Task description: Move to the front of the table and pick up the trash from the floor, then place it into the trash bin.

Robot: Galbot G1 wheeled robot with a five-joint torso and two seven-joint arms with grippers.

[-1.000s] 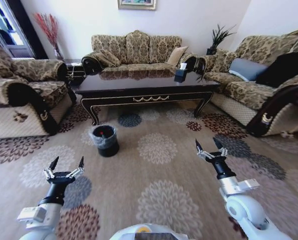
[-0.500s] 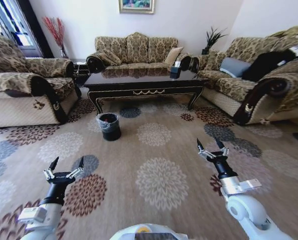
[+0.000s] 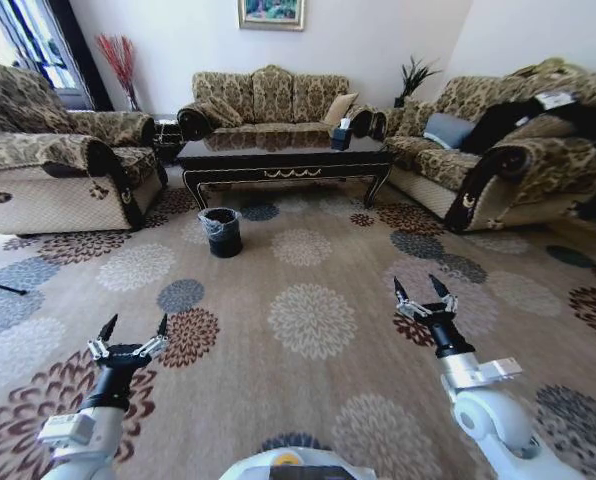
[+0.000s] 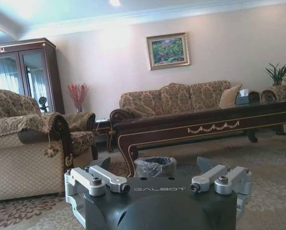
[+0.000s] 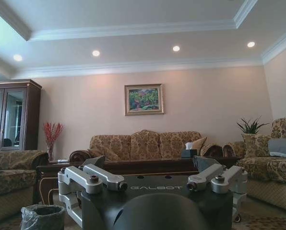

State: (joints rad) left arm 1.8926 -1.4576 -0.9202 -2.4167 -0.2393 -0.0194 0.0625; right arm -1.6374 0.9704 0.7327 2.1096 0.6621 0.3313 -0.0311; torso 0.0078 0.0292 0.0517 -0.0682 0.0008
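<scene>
- Two grippers up in front of me on the head cam, both hovering over the floor [image 3: 308, 250] with nothing in them.
- Left gripper [image 3: 132, 326] sits low on the left side, fingers spread wide apart, pointed tips up, above a brown flower medallion in the carpet.
- Right gripper [image 3: 422, 289] is on the right side, same story: fingers splayed open, nothing between them.
- Table [image 3: 283, 158] is well ahead of me, in the middle of the seating group, long side facing me, gold scroll on the apron. A dark tissue box [image 3: 340, 136] stands on its right part.
- Trash bin [image 3: 221, 231] stands on the carpet just in front of the table's left front leg, near it but not touching as far as I can see. Grey bag is folded over the rim. Can't make out what's inside from here.
- Left wrist cam looks across the carpet at the bin [image 4: 155, 166] right below the table's [image 4: 205, 125] corner, with the open gripper [image 4: 158, 184] in the foreground.
- Right wrist cam catches the bin [image 5: 42, 216] off to one side and the table [image 5: 133, 166] behind my open gripper [image 5: 152, 182].
- Sofas around it: one [image 3: 268, 98] behind the table, an armchair [image 3: 53, 165] on the left, another sofa [image 3: 508, 150] on the right with a dark garment [image 3: 508, 118] thrown over it.
- Can't spot any loose trash on the carpet from this spot.
</scene>
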